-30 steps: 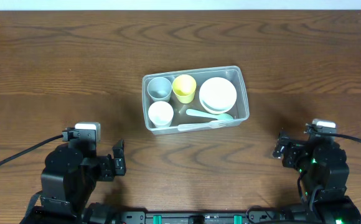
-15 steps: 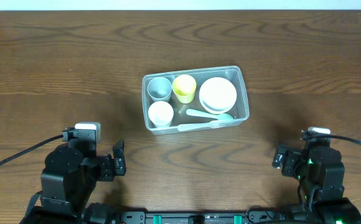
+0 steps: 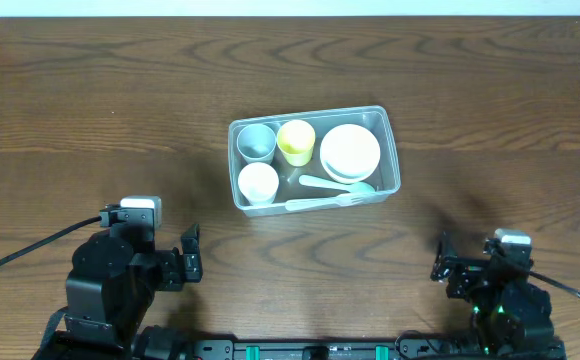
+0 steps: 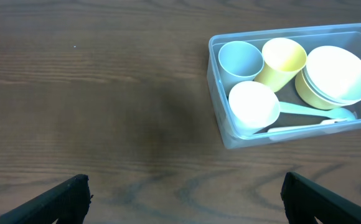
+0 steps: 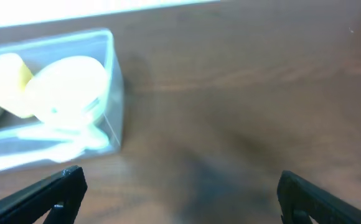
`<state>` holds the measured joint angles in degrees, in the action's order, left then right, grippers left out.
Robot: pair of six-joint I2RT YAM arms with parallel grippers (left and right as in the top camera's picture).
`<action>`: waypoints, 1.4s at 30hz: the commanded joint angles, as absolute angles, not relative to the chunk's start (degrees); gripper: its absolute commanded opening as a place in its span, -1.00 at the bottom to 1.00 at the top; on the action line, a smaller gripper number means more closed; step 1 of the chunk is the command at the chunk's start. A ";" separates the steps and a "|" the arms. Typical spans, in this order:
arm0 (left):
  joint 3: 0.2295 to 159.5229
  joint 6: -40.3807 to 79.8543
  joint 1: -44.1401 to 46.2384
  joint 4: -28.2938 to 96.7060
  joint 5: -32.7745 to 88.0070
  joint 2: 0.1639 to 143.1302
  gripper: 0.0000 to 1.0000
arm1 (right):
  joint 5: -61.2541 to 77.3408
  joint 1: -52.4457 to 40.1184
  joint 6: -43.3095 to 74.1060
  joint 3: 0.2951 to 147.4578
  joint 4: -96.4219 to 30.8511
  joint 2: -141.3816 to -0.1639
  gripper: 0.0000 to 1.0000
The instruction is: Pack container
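Observation:
The clear plastic container (image 3: 390,150) stands at the middle of the wooden table. It holds a grey-blue cup (image 3: 256,142), a yellow cup (image 3: 296,140), a white cup (image 3: 258,182), stacked pale bowls (image 3: 350,150) and a mint spoon (image 3: 320,183). It also shows in the left wrist view (image 4: 221,118) and, blurred, in the right wrist view (image 5: 115,93). My left gripper (image 4: 183,199) is open and empty at the near left. My right gripper (image 5: 180,196) is open and empty at the near right. Both are well short of the container.
The dark wooden table (image 3: 90,100) spreads all round the container. A white wall strip (image 3: 290,6) runs along the far edge. Cables (image 3: 30,250) trail from both wrists out to the sides.
My right arm has drawn back toward the near edge of the table. The left arm and the container have not moved.

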<state>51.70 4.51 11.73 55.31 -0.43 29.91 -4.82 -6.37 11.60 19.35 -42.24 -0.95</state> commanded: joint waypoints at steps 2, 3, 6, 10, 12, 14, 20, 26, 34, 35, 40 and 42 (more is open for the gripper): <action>51.27 5.04 11.55 55.20 -0.91 29.91 0.96 | -1.87 -7.70 12.38 14.17 -33.80 -0.25 0.99; 51.27 5.04 11.55 55.20 -0.91 29.91 0.96 | -1.89 -7.84 12.36 12.36 -29.45 -0.27 0.98; 51.27 5.04 11.55 55.20 -0.91 29.91 0.96 | -1.93 -7.90 11.46 6.79 -16.40 -0.27 0.99; 51.27 5.04 11.55 55.20 -0.91 29.91 0.96 | -2.74 -7.90 8.05 0.30 -1.23 -0.27 0.99; 51.27 5.04 11.55 55.20 -0.91 29.91 0.96 | -2.76 -7.92 4.97 0.30 -0.62 -0.27 0.98; 51.27 5.04 11.55 55.20 -0.91 29.91 0.96 | -2.74 -7.90 2.42 0.32 -1.15 -0.27 0.99; 51.27 5.04 11.55 55.20 -0.89 29.91 0.96 | -2.55 -7.90 2.50 0.32 -4.08 -0.27 0.99; 51.27 5.04 11.55 55.20 -0.91 29.91 0.96 | -2.55 -7.90 2.52 0.32 -4.03 -0.34 0.98; 51.27 5.04 11.55 55.20 -0.91 29.91 0.96 | -2.55 -7.90 2.52 0.32 -4.03 -0.34 0.99; 51.27 5.04 11.55 55.20 -0.91 29.91 0.96 | -2.55 -7.90 2.52 0.32 -4.03 -0.34 0.99; 51.27 5.02 11.55 55.20 -0.91 29.91 0.96 | -2.55 -7.90 2.52 0.32 -4.03 -0.34 0.99; 51.27 5.04 11.55 55.20 -0.91 29.91 0.96 | -2.55 -7.90 2.52 0.32 -4.05 -0.34 0.99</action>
